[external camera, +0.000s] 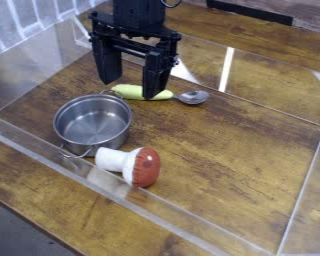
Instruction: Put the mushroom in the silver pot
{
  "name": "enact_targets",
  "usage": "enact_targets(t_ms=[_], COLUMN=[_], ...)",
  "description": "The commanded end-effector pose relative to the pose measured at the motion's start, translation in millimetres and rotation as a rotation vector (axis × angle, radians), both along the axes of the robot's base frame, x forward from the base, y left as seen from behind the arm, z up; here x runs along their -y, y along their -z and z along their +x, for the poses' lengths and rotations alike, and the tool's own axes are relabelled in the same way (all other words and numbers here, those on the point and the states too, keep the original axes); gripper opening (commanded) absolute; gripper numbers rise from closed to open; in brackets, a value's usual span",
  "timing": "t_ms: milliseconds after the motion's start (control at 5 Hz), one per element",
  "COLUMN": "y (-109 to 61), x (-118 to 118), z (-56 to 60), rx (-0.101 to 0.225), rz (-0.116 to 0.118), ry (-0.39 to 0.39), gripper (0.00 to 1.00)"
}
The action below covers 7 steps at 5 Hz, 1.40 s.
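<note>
1. Beyond the silver pot [93, 124], toward the far side of the table [203, 160], the black gripper [132, 78] hangs from the arm [127, 18], its fingers pointing down.
2. Its two fingers are spread wide apart, released, with nothing between them.
3. The fingertips sit over the area beyond the pot, near the spoon with the yellow-green handle, whose end lies just beyond the pot's rim.
4. The mushroom [129, 165] lies on its side just outside the pot, at its near side, red-brown cap pointing away from it.
</note>
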<state>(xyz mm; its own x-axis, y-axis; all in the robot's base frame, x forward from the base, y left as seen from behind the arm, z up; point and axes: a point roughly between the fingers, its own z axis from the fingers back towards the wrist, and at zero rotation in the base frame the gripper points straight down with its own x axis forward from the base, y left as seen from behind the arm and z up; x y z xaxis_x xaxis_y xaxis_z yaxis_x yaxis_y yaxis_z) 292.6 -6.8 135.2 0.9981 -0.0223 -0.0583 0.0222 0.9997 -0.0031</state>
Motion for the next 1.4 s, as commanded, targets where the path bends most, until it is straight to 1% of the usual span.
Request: enact_targets(t_ms=[0,200,400,600,800,1000,1200], y=[10.7,24.7,40.0,59.8,67.5,55.1,44.3], x=[5,16,29,36,36,30,23], z=[-5.2,-15.5,-24.9,-23.0,-16.4,-14.8,-12.4], rx=[-0.012,-0.004,0.034,0.111,0.17,0.205,0.228], rz=[-0.003,-0.001,-0.015,-0.016,-0.024,-0.019,-0.015], ry=[-0.046,-0.046,-0.017,-0.016,-0.014,-0.06,-0.106], gripper=[1.0,1.0,1.0,1.0,1.0,1.0,1.0])
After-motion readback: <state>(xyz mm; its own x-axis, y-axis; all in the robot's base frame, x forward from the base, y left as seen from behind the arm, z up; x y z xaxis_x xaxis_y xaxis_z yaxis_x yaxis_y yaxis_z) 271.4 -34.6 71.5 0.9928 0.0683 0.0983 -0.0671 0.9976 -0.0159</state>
